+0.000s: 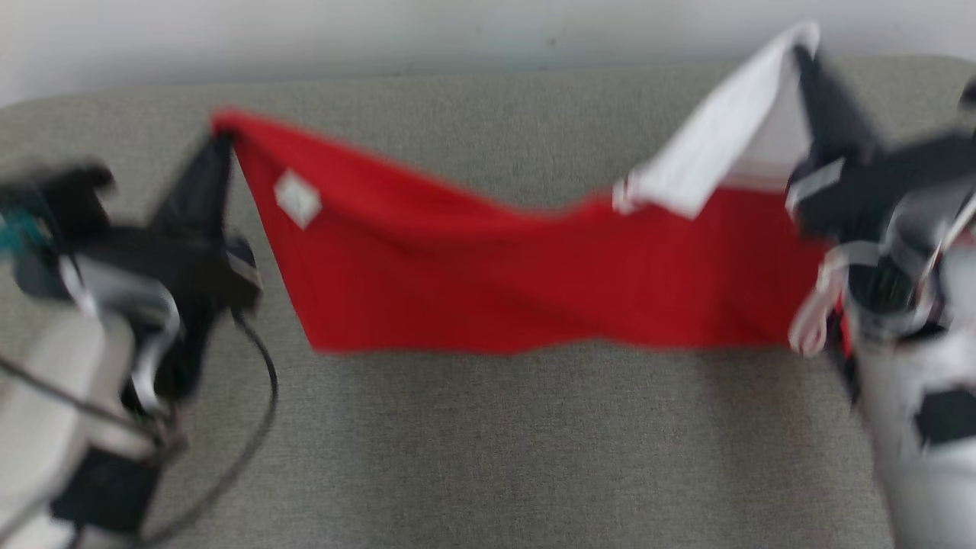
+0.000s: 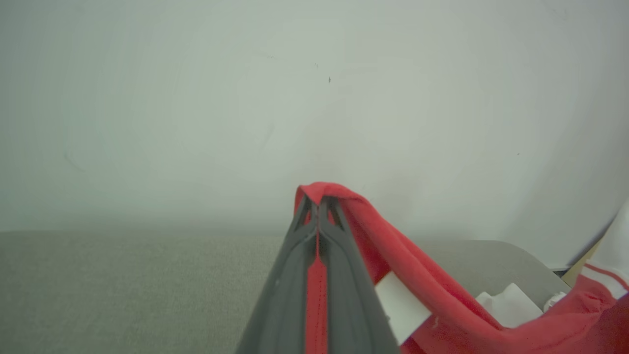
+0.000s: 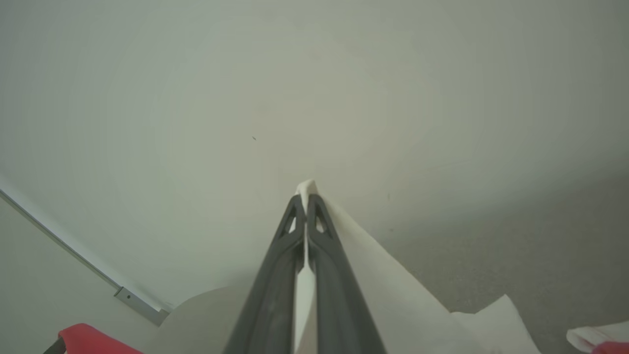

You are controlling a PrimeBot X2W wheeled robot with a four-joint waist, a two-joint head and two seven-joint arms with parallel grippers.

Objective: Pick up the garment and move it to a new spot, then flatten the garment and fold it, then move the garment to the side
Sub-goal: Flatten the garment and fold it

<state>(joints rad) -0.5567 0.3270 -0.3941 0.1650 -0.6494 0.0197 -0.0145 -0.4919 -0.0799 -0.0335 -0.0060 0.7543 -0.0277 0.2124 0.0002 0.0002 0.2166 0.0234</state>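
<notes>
Red-and-white garment point(image 1: 496, 274) hangs spread over the grey fabric surface point(image 1: 457, 442), left gripper point(image 1: 221, 145) clamped on a red corner and right gripper point(image 1: 801, 57) on a white edge, apparently for laying flat.

A bare indoor test room, closer to a lab than a home.

A wide surface point(image 1: 488, 457) covered in grey-beige woven cloth, with rounded corners, runs up to a plain pale wall point(image 1: 381, 30) marked by a few small dark specks. In the right wrist view a thin metal strip point(image 3: 132, 299) slants along the wall beside the surface's corner. The robot's pale forearm point(image 1: 46, 427) and a loose black cable point(image 1: 263, 381) sit over the cloth, giving it the look of a rig workspace. Whether the covered surface is a padded table or furniture cannot be told.
</notes>
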